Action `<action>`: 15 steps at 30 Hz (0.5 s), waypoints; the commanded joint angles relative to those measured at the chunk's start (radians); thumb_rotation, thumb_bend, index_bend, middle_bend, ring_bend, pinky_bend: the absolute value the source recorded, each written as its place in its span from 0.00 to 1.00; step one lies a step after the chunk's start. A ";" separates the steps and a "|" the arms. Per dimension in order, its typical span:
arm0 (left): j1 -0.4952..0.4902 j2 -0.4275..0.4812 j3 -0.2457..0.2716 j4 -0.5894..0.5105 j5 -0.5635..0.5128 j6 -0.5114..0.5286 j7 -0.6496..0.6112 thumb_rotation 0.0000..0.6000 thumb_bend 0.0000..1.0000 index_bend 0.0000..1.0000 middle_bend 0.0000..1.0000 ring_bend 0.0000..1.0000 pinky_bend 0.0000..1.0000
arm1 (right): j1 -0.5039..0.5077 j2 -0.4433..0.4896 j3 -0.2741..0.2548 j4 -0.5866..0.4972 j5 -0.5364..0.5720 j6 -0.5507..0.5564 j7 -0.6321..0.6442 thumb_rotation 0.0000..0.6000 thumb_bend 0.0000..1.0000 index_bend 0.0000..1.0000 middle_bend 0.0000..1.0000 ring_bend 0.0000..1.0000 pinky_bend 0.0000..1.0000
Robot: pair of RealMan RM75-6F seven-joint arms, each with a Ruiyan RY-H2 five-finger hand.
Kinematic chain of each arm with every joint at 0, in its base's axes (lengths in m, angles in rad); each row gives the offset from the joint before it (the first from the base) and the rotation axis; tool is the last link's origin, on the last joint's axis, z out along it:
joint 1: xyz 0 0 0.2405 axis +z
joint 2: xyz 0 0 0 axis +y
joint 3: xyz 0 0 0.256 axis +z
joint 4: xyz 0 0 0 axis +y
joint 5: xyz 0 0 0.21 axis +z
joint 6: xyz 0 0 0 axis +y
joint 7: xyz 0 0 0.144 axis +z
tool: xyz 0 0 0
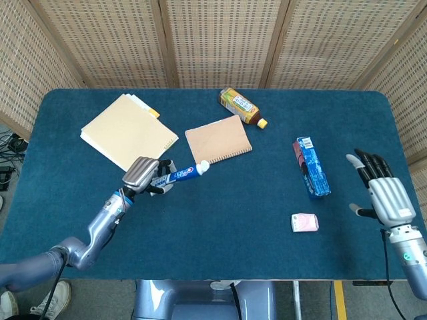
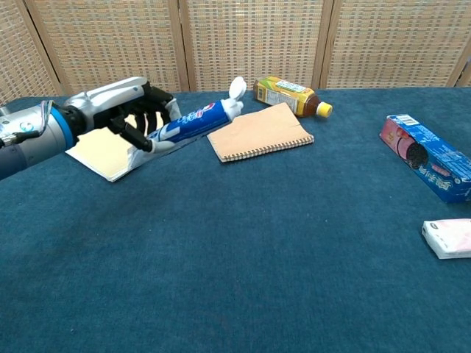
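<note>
My left hand [image 1: 144,175] [image 2: 126,110] grips a blue-and-white toothpaste tube [image 1: 181,175] [image 2: 193,122] by its flat end and holds it well above the blue table [image 1: 233,220], white cap tilted up and to the right. In the head view my right hand [image 1: 381,193] hovers open over the table's right side, fingers spread, a little right of the blue biscuit box [image 1: 311,167] [image 2: 427,155] and the small pink packet [image 1: 304,222] [image 2: 449,237]. The chest view does not show the right hand.
A brown spiral notebook [image 1: 217,141] [image 2: 257,131] lies mid-table, just beyond the tube's cap. A bottle of tea [image 1: 241,107] [image 2: 291,96] lies on its side behind it. A cream folder [image 1: 128,133] [image 2: 110,151] sits at the back left. Wicker screens close off the far side.
</note>
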 commanded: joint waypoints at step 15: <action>-0.118 -0.135 -0.078 0.063 -0.005 0.012 -0.025 1.00 0.57 0.67 0.57 0.58 0.58 | 0.281 0.113 0.230 -0.237 0.306 -0.327 0.312 0.96 0.00 0.01 0.00 0.00 0.00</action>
